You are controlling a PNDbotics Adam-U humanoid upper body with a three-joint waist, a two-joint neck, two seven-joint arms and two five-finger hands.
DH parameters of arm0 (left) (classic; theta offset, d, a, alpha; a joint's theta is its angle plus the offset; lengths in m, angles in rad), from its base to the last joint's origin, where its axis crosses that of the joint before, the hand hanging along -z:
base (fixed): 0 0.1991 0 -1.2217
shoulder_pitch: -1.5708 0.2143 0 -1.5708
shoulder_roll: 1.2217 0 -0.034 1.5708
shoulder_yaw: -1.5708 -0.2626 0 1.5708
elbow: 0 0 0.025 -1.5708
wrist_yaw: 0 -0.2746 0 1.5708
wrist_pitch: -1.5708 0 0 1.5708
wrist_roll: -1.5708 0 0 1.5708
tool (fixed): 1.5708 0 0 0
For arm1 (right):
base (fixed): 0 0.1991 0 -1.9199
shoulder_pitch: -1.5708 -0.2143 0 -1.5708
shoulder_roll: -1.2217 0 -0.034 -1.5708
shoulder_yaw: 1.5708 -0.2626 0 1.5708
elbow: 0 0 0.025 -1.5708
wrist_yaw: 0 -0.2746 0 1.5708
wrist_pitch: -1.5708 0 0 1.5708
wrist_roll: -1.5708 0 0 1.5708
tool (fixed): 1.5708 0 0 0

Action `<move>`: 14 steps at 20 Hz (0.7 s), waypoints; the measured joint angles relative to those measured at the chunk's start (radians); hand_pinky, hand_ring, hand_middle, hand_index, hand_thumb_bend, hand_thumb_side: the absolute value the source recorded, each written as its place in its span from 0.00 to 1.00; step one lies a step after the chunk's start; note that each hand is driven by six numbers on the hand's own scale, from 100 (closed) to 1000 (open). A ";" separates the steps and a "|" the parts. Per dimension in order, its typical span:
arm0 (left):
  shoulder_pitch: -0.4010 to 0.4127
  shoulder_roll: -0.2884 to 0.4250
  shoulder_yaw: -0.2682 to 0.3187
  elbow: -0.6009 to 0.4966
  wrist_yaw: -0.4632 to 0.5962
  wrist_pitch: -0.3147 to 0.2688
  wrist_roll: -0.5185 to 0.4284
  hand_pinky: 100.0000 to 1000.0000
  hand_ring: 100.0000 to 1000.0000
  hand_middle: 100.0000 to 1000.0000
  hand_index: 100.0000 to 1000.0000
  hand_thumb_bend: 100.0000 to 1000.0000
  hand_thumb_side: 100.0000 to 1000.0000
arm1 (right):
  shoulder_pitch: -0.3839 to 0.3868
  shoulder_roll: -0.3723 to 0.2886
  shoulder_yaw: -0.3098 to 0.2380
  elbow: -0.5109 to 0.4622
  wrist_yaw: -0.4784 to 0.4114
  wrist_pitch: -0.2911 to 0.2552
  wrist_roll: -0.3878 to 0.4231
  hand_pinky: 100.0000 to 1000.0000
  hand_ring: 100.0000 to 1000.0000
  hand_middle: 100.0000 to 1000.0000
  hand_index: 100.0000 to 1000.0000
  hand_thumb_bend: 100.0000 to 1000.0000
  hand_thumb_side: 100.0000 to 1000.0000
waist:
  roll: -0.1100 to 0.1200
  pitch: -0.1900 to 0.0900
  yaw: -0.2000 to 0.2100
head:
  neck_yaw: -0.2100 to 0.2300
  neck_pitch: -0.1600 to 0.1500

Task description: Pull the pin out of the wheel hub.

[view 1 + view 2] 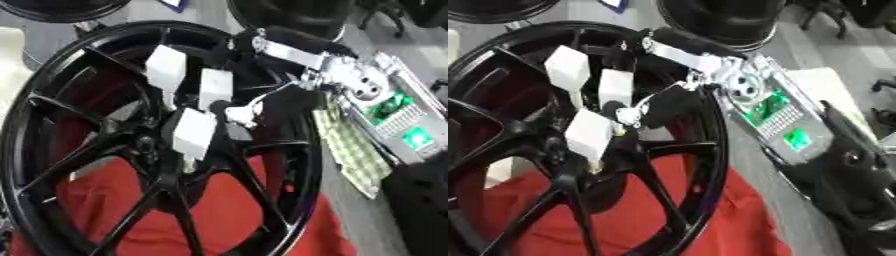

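Note:
A large black wheel rim lies tilted on a red cloth, its spokes meeting at the hub. My right hand reaches in from the upper right over the hub. Two white-headed pins stand up and spread. A lower white block is the head of a pin whose pale shaft pokes out just beneath it, close to the hub. What grips the pin from behind is hidden. My left hand shows in neither view.
My right forearm, with bare silver parts and green boards, crosses the rim's upper right edge. A green checked cloth lies right of the rim. Another dark tyre stands behind. A black chair is at the right.

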 measured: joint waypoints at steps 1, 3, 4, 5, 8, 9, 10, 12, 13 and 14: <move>0.000 0.000 0.000 0.000 0.000 0.000 0.000 0.66 0.52 0.49 0.63 0.00 0.84 | 0.001 0.000 0.000 0.001 0.000 -0.001 0.001 0.83 0.89 0.68 0.78 0.24 0.27 | 0.000 0.000 0.000 | 0.000 0.000; -0.001 0.000 0.000 0.000 0.000 0.000 0.000 0.66 0.52 0.49 0.63 0.00 0.84 | 0.001 0.001 0.000 0.002 0.000 -0.002 0.001 0.83 0.89 0.68 0.78 0.24 0.27 | -0.001 0.001 0.001 | -0.002 0.000; -0.001 0.000 0.000 0.000 0.000 0.000 0.000 0.66 0.52 0.49 0.63 0.00 0.84 | 0.001 0.002 0.000 0.003 0.000 -0.002 0.001 0.83 0.89 0.68 0.78 0.24 0.26 | -0.001 0.002 0.002 | -0.002 0.000; -0.001 0.000 0.000 0.000 0.000 0.000 0.000 0.66 0.52 0.49 0.63 0.00 0.84 | 0.001 0.002 0.000 0.005 0.000 -0.003 0.001 0.83 0.89 0.68 0.78 0.24 0.26 | -0.001 0.002 0.002 | -0.004 0.000; -0.001 0.000 0.000 0.000 0.000 0.000 0.000 0.66 0.52 0.49 0.63 0.00 0.84 | 0.001 0.005 -0.001 0.011 0.003 -0.003 0.000 0.83 0.89 0.67 0.77 0.24 0.26 | -0.001 0.003 0.004 | -0.005 0.000; -0.001 0.000 0.000 0.000 0.000 0.000 -0.001 0.66 0.52 0.49 0.63 0.00 0.84 | 0.001 0.007 -0.001 0.013 0.004 -0.004 0.000 0.82 0.89 0.67 0.77 0.24 0.26 | -0.001 0.003 0.004 | -0.005 0.000; -0.002 0.000 0.000 0.000 0.000 0.000 -0.001 0.66 0.52 0.49 0.63 0.00 0.85 | 0.001 0.008 -0.001 0.015 0.006 -0.004 -0.001 0.82 0.89 0.67 0.77 0.24 0.25 | -0.001 0.004 0.005 | -0.006 -0.001; -0.002 -0.001 0.000 0.000 0.000 0.000 -0.001 0.66 0.52 0.49 0.63 0.00 0.85 | 0.005 0.009 0.000 0.026 0.008 -0.005 -0.001 0.82 0.89 0.67 0.77 0.24 0.25 | -0.002 0.006 0.007 | -0.008 -0.001; -0.003 -0.001 0.000 0.000 0.000 0.000 -0.001 0.66 0.52 0.49 0.63 0.00 0.85 | 0.006 0.009 0.000 0.031 0.008 -0.006 -0.002 0.82 0.89 0.67 0.77 0.24 0.25 | -0.002 0.008 0.007 | -0.010 -0.001; -0.003 -0.001 0.000 0.000 0.000 0.000 -0.001 0.66 0.52 0.49 0.63 0.00 0.85 | 0.007 0.009 0.000 0.035 0.009 -0.006 -0.002 0.82 0.89 0.67 0.77 0.24 0.25 | -0.002 0.008 0.007 | -0.010 -0.001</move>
